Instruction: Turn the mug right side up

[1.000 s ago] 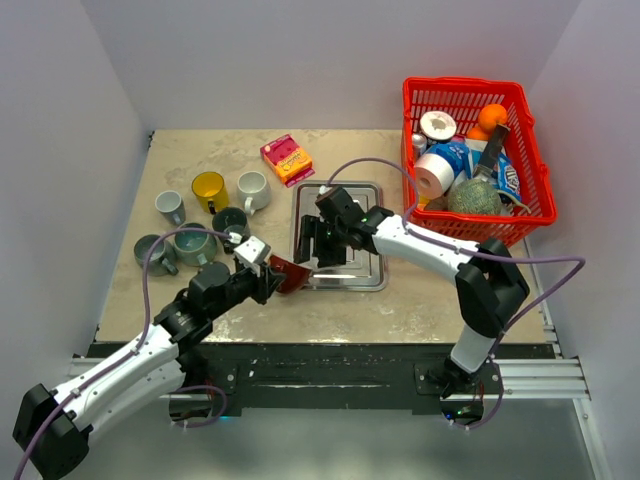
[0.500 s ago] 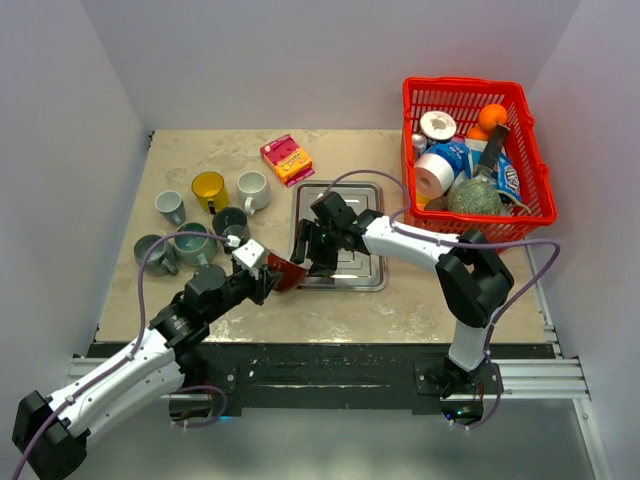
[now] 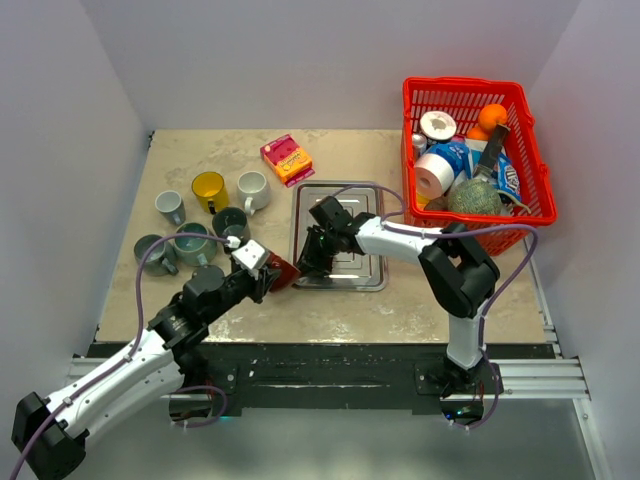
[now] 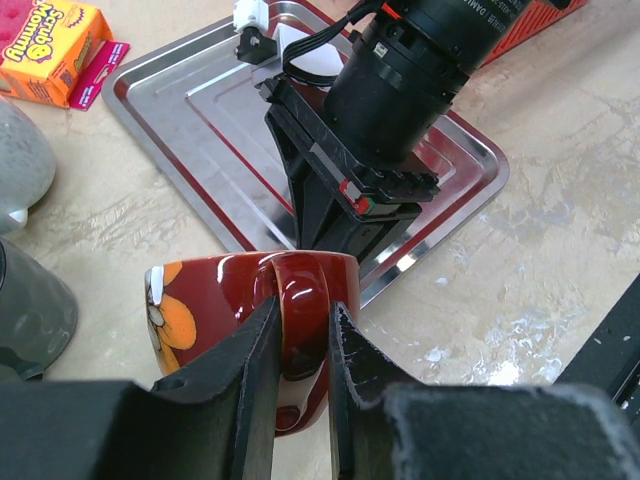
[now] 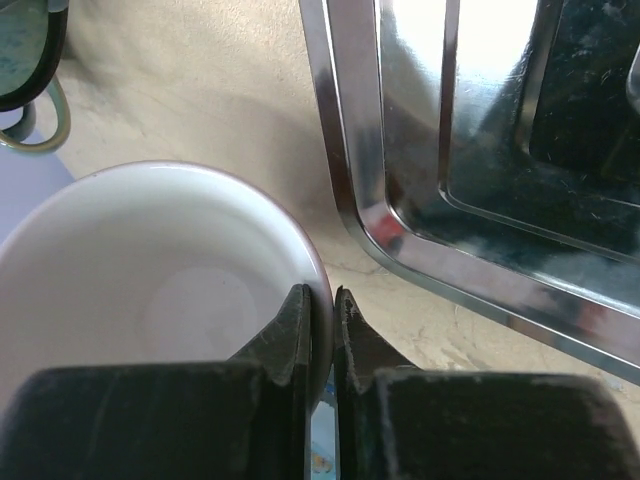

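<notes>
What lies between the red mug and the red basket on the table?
In the top view, a steel tray lies between mug and basket, with the right arm stretched over it.

your left arm (image 3: 130, 362) and right arm (image 3: 410, 238) wear white shells over black joints, and a purple cable (image 3: 148, 268) loops along each. the right arm's wrist housing (image 4: 400, 70) is a black ribbed cylinder with white lettering and a small red mark (image 4: 350, 188) on its square mount. your left gripper (image 4: 302, 330) has matte black fingers (image 4: 245, 390).
</notes>
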`<state>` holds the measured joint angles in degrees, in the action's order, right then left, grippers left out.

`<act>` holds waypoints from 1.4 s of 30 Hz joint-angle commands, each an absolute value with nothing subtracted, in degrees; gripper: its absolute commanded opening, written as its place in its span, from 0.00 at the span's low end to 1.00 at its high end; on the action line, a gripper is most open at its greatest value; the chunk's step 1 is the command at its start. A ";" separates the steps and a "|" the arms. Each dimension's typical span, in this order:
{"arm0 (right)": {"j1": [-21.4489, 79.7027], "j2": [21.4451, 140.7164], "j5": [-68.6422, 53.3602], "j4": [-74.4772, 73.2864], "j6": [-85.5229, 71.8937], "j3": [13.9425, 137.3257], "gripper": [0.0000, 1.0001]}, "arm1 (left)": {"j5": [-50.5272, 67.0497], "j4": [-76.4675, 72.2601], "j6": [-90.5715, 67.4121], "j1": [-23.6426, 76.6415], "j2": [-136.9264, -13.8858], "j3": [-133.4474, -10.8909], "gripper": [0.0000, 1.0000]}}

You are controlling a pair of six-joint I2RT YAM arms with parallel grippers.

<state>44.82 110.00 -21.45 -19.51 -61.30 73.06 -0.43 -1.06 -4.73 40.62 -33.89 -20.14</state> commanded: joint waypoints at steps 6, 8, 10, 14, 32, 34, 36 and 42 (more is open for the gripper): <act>46.76 110.92 -28.22 -17.40 -58.62 78.22 0.00 | -5.62 -10.99 -6.59 39.81 -33.14 -25.49 0.18; 46.67 111.53 -27.69 -17.84 -58.36 79.36 0.00 | -5.62 -10.55 -6.68 39.90 -33.13 -25.66 0.31; 46.67 112.14 -26.81 -18.28 -58.10 80.06 0.00 | -5.80 -9.93 -6.77 39.81 -33.22 -25.66 0.39; 46.06 112.85 -25.40 -18.81 -57.31 82.26 0.00 | -5.80 -9.32 -7.90 39.81 -32.70 -25.49 0.65; 45.79 111.89 -2.47 -14.16 -37.73 90.79 0.00 | -13.71 5.96 -14.59 39.81 -36.47 -38.31 0.86; 45.88 111.27 -0.54 -9.44 -34.47 89.48 0.00 | -14.24 6.76 -15.46 39.81 -36.74 -39.72 0.87; 45.97 111.44 2.52 -7.65 -32.88 89.30 0.00 | -14.15 7.82 -15.91 39.82 -36.83 -40.86 0.88; 46.93 113.20 8.08 -1.77 -26.11 90.00 0.00 | -14.24 10.37 -16.79 39.81 -37.27 -43.06 0.90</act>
<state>46.17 115.09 3.22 -13.15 -31.48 87.24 -12.86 8.69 -15.07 40.12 -37.04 -39.92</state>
